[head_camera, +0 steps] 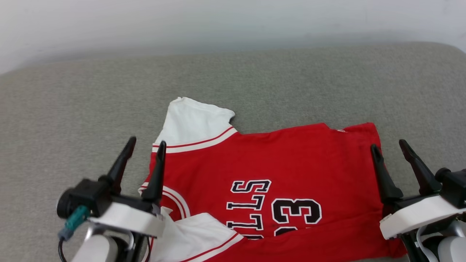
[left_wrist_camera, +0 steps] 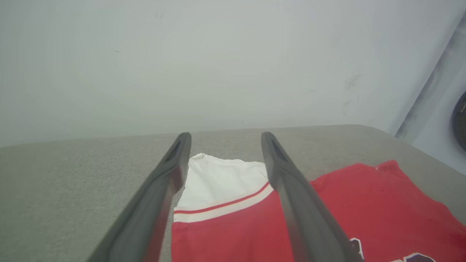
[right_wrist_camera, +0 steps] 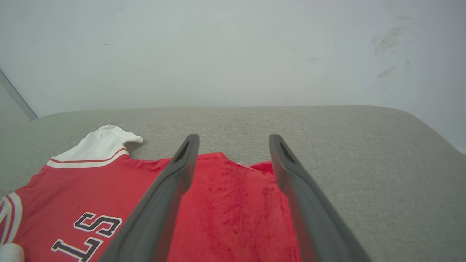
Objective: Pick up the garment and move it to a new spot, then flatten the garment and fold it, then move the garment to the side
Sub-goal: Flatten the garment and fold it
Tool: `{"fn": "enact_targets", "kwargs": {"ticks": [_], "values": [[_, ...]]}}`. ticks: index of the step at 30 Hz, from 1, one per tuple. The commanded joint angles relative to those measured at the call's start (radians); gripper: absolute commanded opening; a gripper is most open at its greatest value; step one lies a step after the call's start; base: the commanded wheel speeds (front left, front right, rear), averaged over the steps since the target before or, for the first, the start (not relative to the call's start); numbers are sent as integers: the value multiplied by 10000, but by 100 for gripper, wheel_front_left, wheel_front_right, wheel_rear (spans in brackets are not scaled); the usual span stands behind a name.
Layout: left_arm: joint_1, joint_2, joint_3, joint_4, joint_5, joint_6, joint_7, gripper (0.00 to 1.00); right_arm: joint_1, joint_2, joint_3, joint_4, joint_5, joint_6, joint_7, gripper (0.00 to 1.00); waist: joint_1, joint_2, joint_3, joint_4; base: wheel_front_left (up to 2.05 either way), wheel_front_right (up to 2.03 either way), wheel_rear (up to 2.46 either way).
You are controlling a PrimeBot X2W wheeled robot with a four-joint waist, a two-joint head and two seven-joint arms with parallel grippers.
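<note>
The left gripper point(head_camera: 147, 141) holds its two dark fingers point(left_wrist_camera: 160, 189) spread wide with nothing gripped; in the left wrist view a white sleeve shows in the gap between them. The right gripper point(head_camera: 388, 144) is spread just as wide and holds nothing; its inner finger stands over red cloth and its outer finger over bare upholstery. No fingertip touches the cloth.

The garment point(head_camera: 276, 160), a red jersey, lies front up and sideways on the grey cushion point(head_camera: 72, 109); its striped collar is at the left gripper and its hem at the right gripper. One white sleeve points toward the far side; the other lies near the robot, turned over onto the red front beside the collar. Black lettering and part of the number show in the middle; the head view's lower edge cuts off the jersey's near side. The far hem corner is slightly rumpled.

A teal plug point(head_camera: 74, 218) sits on the left wrist; nothing else lies on the cushion. Bare grey cloth runs wide to the left, to the right and beyond the jersey. The cushion's far edge meets a pale wall point(head_camera: 218, 22), and its far right corner is rounded; past that corner, in the left wrist view, a dark round object point(left_wrist_camera: 460, 120) shows.
</note>
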Motion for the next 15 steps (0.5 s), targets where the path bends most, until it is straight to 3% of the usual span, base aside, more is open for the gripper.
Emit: {"fn": "enact_targets", "kwargs": {"ticks": [1, 5, 8, 15], "values": [[-544, 157, 70, 233, 109, -218, -24, 100, -254, 92, 124, -34, -37, -9, -65, 100, 0, 0, 339, -356, 0, 0, 0], [-1860, 727, -38, 818, 259, -727, 638, 100, -485, 244, 298, -153, -83, -9, -112, 100, 0, 0, 779, -848, 0, 0, 0], [-3098, 1208, -191, 1365, 81, -1089, 1733, 100, -651, 368, 482, -266, -83, -9, -132, 100, 0, 0, 1131, -1254, 0, 0, 0], [-5622, 2503, -1036, 3037, -1154, -1456, 5854, 100, -1000, 634, 921, -299, -61, -9, -282, 100, 0, 0, 1796, -2140, 0, 0, 0]]}}
